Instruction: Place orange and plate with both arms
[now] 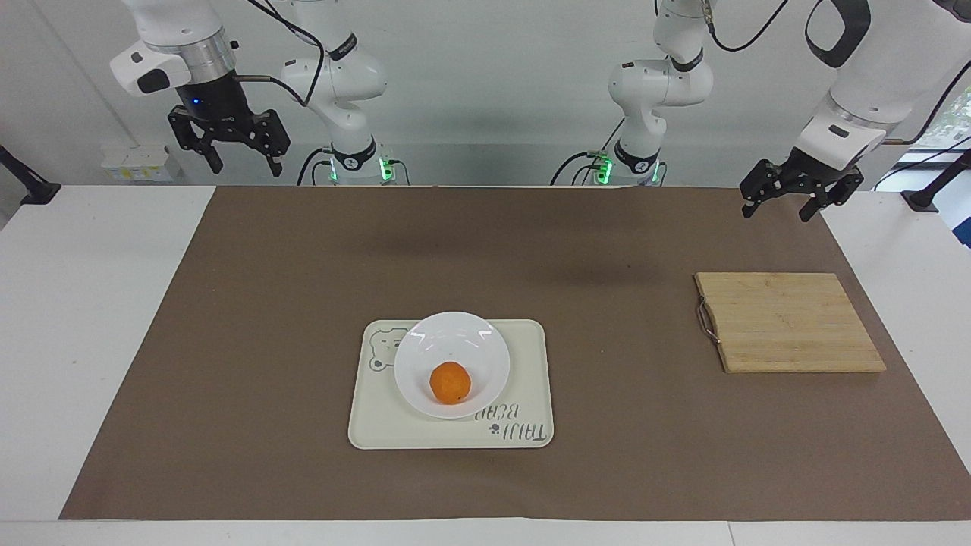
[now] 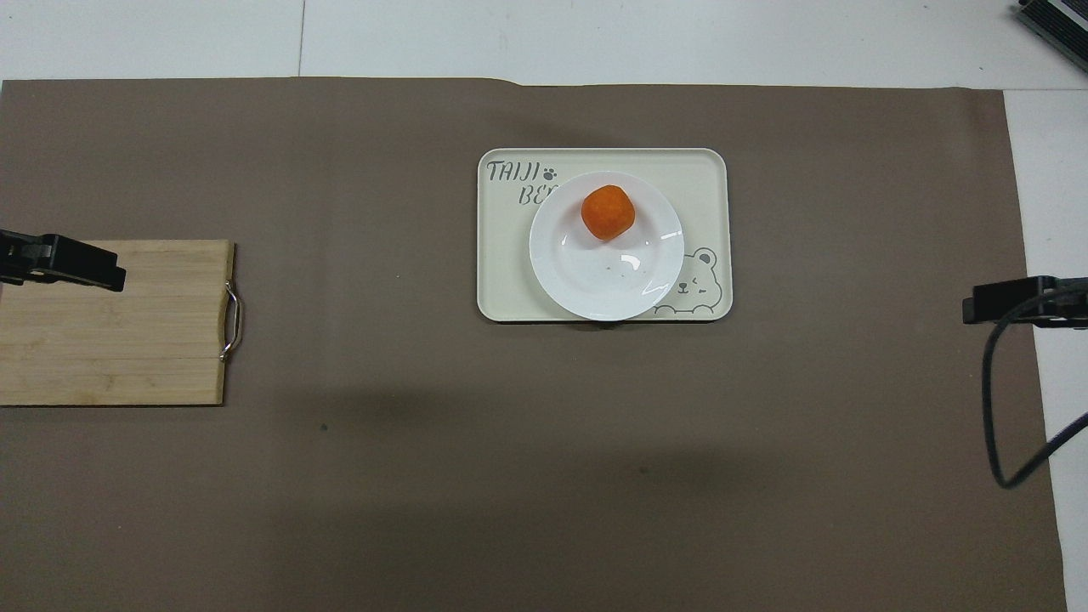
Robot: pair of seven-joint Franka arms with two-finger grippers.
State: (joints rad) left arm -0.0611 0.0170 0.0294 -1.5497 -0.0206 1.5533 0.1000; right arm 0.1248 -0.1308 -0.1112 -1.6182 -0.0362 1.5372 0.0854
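Item: orange [image 1: 450,382], one, small and round, resting inside the plate [image 1: 425,356] on the half farther from the robots, just below centre of the facing view. Item: plate, white, shallow, set on a cream bear-printed tray [image 1: 523,356] at the middle of the brown mat [image 1: 265,341] covering the desk [image 1: 91,303]; its rim overhangs the tray edge nearer the robots. Stacked this way, orange and plate appear already placed, or staged for lifting; which one cannot be told. Item: wooden cutting board [image 1: 789,322], bare, at centre right of the facing view, toward the left arm's end. Item: left claw [image 1: 785,203], upper right of the facing view, raised over the mat's corner near the board, fingers apart, holding nothing, waiting. Item: right claw [image 1: 239,155], upper left of the facing view, raised near the mat's corner, fingers apart, empty, well apart from the tray.
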